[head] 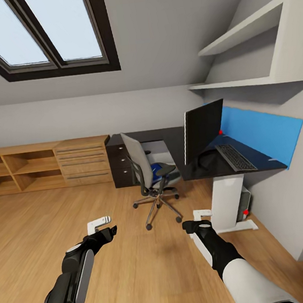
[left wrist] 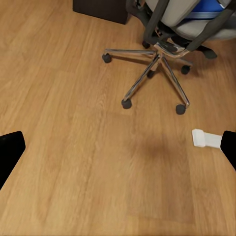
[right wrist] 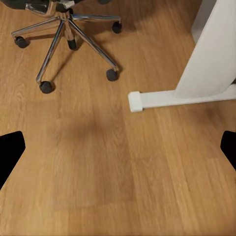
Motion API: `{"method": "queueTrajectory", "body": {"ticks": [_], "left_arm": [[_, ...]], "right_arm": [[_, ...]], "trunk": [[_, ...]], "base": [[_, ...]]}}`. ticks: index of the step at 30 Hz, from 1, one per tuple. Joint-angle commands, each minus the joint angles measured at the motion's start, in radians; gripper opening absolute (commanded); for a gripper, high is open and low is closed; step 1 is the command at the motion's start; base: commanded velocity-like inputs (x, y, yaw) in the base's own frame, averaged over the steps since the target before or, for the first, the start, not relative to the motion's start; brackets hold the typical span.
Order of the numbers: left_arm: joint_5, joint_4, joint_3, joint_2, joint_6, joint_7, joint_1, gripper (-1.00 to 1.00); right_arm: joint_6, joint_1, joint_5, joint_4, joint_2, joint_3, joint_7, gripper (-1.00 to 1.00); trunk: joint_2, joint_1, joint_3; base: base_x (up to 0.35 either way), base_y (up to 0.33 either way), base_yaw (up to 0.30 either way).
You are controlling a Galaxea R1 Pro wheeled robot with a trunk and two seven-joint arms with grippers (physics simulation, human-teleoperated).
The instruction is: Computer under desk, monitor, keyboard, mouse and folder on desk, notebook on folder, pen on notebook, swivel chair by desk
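One swivel chair (head: pixel 150 177) at centre carries one folder (head: pixel 157 168). One monitor (head: pixel 202 129) and one keyboard (head: pixel 235 156) sit on the desk (head: pixel 180 155) at right. Left gripper (head: pixel 100 227) and right gripper (head: pixel 197 219), both at the bottom, are spread open and empty.

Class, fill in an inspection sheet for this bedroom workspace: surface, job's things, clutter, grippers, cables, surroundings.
Surface: glossy black L-shaped desk with white legs and a blue rear panel.
Job's things: large black monitor and slim dark keyboard on the desk; white-grey computer tower under it; grey swivel chair with chrome star base by the desk, bright blue folder on its seat. Mouse, notebook, pen: cannot tell.
Clutter: nothing seen.
Grippers: left gripper and right gripper both open, empty, above the wooden floor.
Cables: nothing seen.
Surroundings: light wooden drawer chest, white wall shelves, skylight.
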State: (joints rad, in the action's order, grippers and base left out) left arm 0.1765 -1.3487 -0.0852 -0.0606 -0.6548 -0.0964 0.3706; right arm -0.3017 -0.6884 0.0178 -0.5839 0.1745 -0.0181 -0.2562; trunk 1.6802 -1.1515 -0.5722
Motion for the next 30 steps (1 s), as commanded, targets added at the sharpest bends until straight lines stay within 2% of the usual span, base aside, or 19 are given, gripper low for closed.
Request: {"method": "queueTrajectory", "body": {"ticks": [1,18,23,30], "left_arm": [[0.011,-0.001,-0.001,-0.001,-0.005,-0.008,0.001,1.0],[0.009,0.012,-0.001,-0.002,-0.004,-0.009,0.001,1.0],[0.008,0.011,-0.001,-0.002,-0.003,-0.009,0.001,1.0],[0.008,0.011,-0.001,-0.002,-0.003,-0.009,0.001,1.0]], "right_arm": [[-0.008,0.0,0.006,-0.002,0.0,-0.003,-0.005,1.0],[-0.008,0.0,0.006,-0.012,0.0,0.0,-0.005,1.0],[-0.012,0.006,0.006,-0.054,0.0,0.002,-0.006,1.0],[-0.016,0.031,0.006,-0.108,0.0,0.001,-0.006,1.0]], "trunk": [[0.008,-0.004,-0.004],[0.127,-0.069,-0.058],[0.162,-0.088,-0.073],[0.162,-0.088,-0.073]], "base": [[0.0,0.0,0.0],[0.0,0.0,0.0],[0.0,0.0,0.0],[0.0,0.0,0.0]]}}
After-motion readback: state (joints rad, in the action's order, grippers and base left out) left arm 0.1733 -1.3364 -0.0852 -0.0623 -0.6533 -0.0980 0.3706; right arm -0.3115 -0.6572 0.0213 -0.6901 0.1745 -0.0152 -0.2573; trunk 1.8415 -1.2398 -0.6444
